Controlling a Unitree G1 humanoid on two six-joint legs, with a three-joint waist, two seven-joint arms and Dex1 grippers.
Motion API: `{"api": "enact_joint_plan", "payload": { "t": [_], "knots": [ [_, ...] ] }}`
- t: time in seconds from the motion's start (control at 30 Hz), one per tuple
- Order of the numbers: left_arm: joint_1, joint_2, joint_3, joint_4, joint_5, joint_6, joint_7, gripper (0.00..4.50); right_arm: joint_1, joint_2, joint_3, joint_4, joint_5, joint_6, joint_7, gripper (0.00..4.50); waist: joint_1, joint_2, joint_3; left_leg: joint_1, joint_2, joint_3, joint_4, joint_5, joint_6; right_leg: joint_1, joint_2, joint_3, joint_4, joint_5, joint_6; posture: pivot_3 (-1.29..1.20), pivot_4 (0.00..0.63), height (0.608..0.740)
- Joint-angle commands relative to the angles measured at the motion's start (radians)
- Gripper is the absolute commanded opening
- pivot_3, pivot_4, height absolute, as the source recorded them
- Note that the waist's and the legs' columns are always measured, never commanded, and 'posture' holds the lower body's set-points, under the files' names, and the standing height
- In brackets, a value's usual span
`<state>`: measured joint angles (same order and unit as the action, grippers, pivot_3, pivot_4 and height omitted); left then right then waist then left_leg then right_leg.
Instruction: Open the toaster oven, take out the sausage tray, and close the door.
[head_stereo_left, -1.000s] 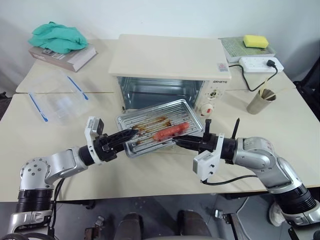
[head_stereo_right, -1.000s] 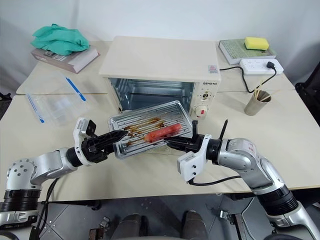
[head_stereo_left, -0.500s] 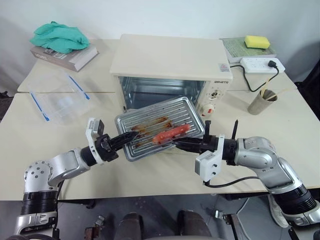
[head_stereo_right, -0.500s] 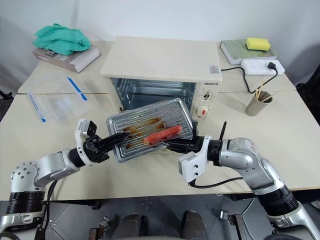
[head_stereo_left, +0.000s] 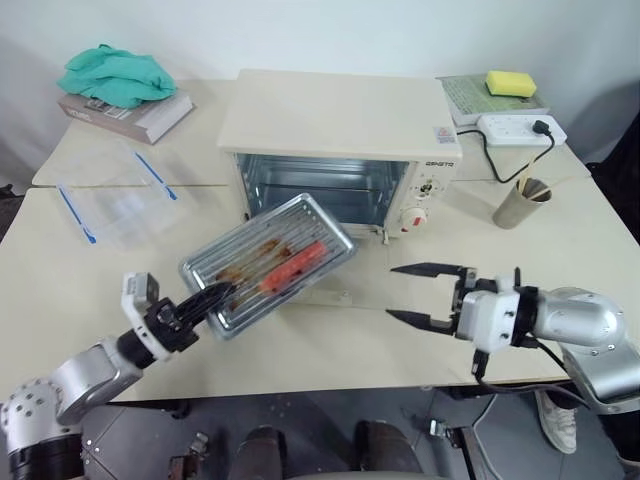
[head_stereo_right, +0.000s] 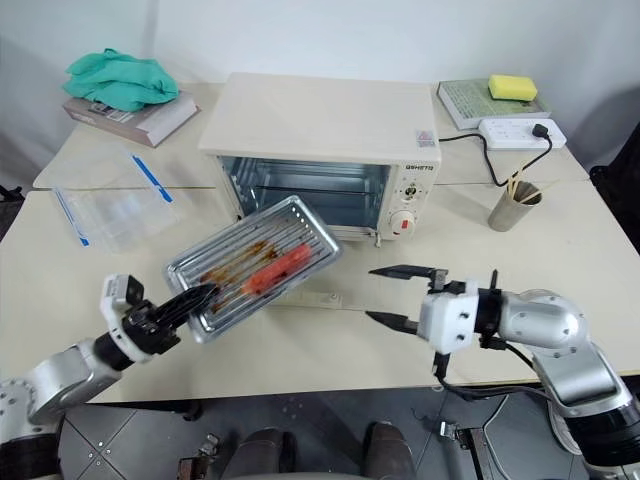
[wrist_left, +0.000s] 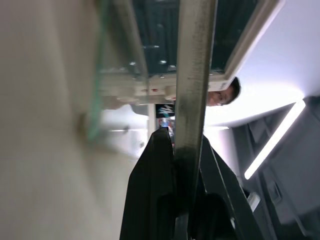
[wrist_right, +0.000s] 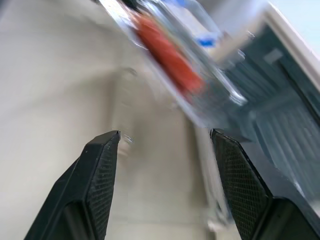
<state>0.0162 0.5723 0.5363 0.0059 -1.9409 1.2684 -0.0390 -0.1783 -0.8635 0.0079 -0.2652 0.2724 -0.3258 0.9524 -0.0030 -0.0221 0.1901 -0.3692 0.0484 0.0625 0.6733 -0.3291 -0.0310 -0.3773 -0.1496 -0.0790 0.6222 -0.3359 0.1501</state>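
Left eye view: left end effector (head_stereo_left: 212, 296) clamped on sausage tray (head_stereo_left: 268, 264) edge; right end effector (head_stereo_left: 423, 294) apart, empty, beside tray.

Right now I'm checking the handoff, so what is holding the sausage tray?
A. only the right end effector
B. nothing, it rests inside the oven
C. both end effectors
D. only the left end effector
D: the left end effector is clamped on the sausage tray's rim, while the right end effector stands open, clear of it.
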Motion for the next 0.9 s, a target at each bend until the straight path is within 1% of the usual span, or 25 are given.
{"api": "enact_joint_plan", "payload": {
  "t": [0.03,0.07,0.2,0.27,0.3,0.43,0.6,0.67,0.77,0.9],
  "knots": [
    [0.142,0.015,0.118,-0.087,-0.031,0.010,-0.119,0.00,0.004,-0.011,-0.062,0.103,0.029,0.036,0.020,2.63,0.000,0.000,0.000,0.000,0.000,0.000,0.000,0.000,0.000,0.000,0.000,0.000,0.000,0.000,0.000,0.00,0.150,0.740],
    [0.192,0.016,0.147,-0.105,-0.031,0.008,-0.150,0.00,0.004,-0.010,-0.066,0.145,0.028,0.043,0.029,2.44,-0.003,-0.001,-0.001,0.000,0.000,0.000,0.000,0.000,0.000,0.000,0.000,0.000,0.000,0.000,0.000,0.00,0.150,0.740],
    [0.300,-0.017,0.231,-0.141,-0.031,-0.037,-0.222,0.00,-0.005,0.016,-0.046,0.244,-0.005,0.036,0.048,1.01,0.001,0.000,0.000,0.000,0.000,0.002,-0.001,-0.002,0.001,0.000,0.000,0.001,-0.002,0.000,-0.001,0.00,0.150,0.740],
    [0.352,-0.050,0.290,-0.140,-0.031,-0.064,-0.228,0.00,-0.015,0.037,-0.028,0.298,-0.028,0.034,0.049,0.31,0.002,0.000,0.000,0.000,0.000,0.001,0.000,-0.002,0.001,-0.001,0.000,0.001,-0.002,-0.001,-0.002,0.00,0.150,0.740],
    [0.371,-0.066,0.312,-0.141,-0.031,-0.077,-0.226,0.00,-0.021,0.045,-0.021,0.322,-0.042,0.024,0.049,0.05,0.001,0.000,0.000,0.000,0.000,0.001,0.001,-0.002,0.001,0.000,0.000,0.001,-0.002,-0.001,-0.002,0.00,0.150,0.740],
    [0.439,-0.177,0.398,-0.162,-0.031,-0.141,-0.203,0.00,-0.055,0.086,0.024,0.384,-0.071,0.065,0.057,0.05,-0.002,0.000,0.000,0.000,0.000,0.002,0.002,-0.004,0.001,0.000,0.000,0.002,-0.002,-0.001,-0.002,0.00,0.150,0.740],
    [0.403,-0.329,0.464,-0.187,-0.031,-0.266,-0.084,0.00,-0.090,0.146,0.077,0.396,-0.065,0.148,0.085,0.05,-0.001,0.000,0.000,0.000,0.001,0.002,0.003,-0.004,0.001,0.000,0.000,0.002,-0.002,-0.001,-0.002,0.00,0.150,0.740],
    [0.388,-0.357,0.464,-0.204,-0.031,-0.298,-0.040,0.00,-0.100,0.169,0.083,0.396,-0.060,0.151,0.093,0.05,0.003,0.000,0.000,-0.001,0.001,0.002,0.005,-0.005,0.001,0.000,0.000,0.001,-0.002,-0.001,-0.002,0.00,0.150,0.740],
    [0.359,-0.391,0.444,-0.223,-0.031,-0.339,0.016,0.00,-0.118,0.237,0.077,0.362,0.015,0.158,0.118,0.05,0.003,0.000,0.000,-0.001,0.001,0.001,0.007,-0.006,0.002,0.001,0.000,0.001,-0.002,-0.001,-0.002,0.00,0.150,0.740],
    [0.349,-0.371,0.428,-0.222,-0.031,-0.312,0.011,0.00,-0.140,0.274,0.025,0.259,0.127,0.218,0.122,0.05,0.001,0.000,0.000,-0.001,0.001,0.001,0.007,-0.007,0.002,0.001,0.000,0.001,-0.002,-0.001,-0.002,0.00,0.150,0.740]
  ]
}}
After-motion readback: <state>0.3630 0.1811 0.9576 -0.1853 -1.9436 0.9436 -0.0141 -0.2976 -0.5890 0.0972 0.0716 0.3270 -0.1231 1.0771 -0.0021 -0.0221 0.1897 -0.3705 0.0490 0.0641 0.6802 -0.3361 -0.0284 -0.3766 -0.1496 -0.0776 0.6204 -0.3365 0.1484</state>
